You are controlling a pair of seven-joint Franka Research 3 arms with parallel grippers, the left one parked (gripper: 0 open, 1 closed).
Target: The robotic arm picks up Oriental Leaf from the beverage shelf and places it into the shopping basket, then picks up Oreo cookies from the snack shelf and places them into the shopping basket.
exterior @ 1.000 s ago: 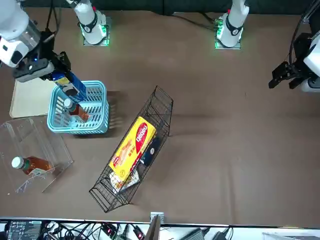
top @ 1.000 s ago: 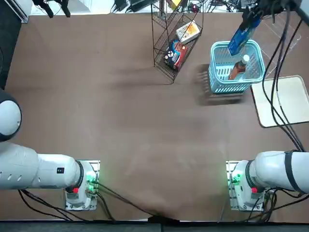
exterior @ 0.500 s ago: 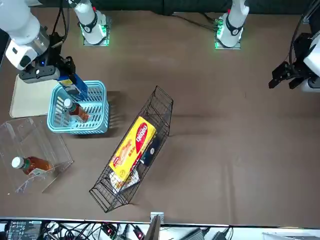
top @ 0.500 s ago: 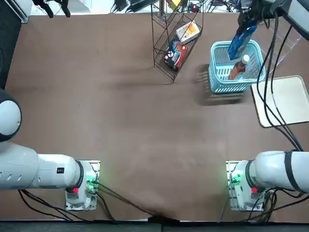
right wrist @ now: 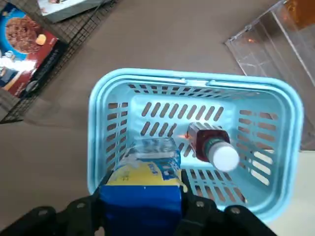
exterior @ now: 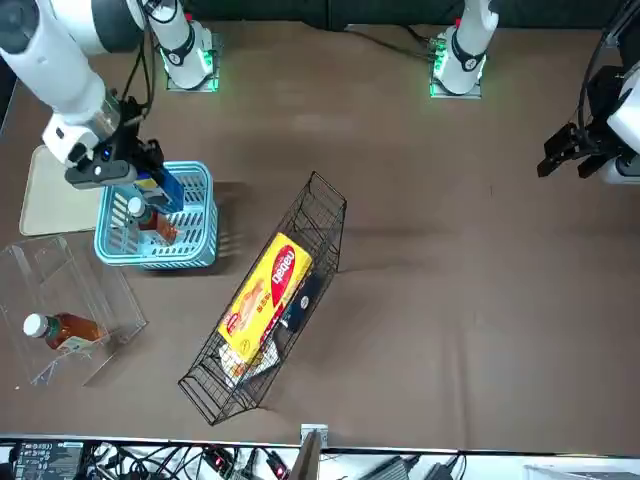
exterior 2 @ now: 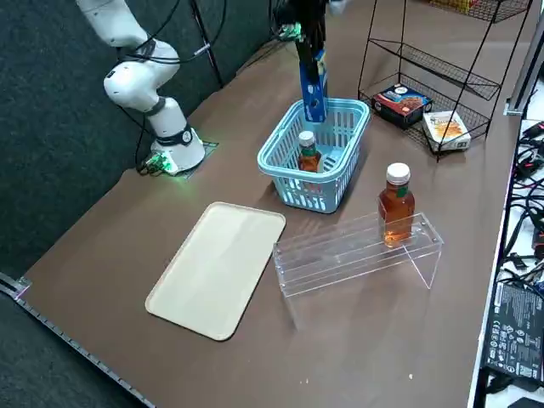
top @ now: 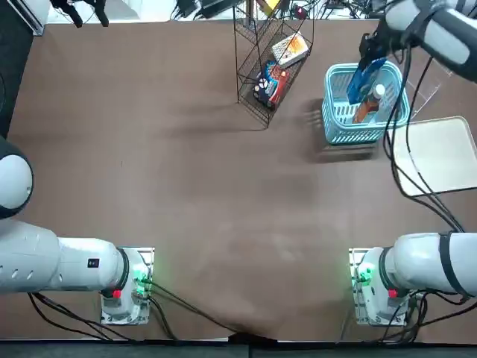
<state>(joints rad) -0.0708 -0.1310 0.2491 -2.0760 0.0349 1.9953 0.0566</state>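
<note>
Gripper (right wrist: 140, 204) of the right arm (exterior: 75, 75), black, holding a bright blue packet of Oreo cookies (right wrist: 142, 196) over the light blue shopping basket (right wrist: 197, 78); its two fingers are closed on the packet's sides, parted by the packet's width. The packet hangs upright, its lower end at the basket's opening. Inside the basket, a bottle of Oriental Leaf (exterior 2: 308, 155), amber-brown with a white cap, leans beside the packet. A cream tray (exterior 2: 217, 268) lies flat on the brown tabletop (top: 201, 194) near the basket. Also near it stands the clear acrylic beverage shelf (exterior 2: 340, 259), with another amber bottle (exterior 2: 397, 208) on it. Apart from these, the black wire snack shelf (exterior: 215, 375) holds a yellow box (exterior: 265, 295), a red-and-black packet (exterior 2: 401, 104) and a white box (exterior 2: 446, 127).
</note>
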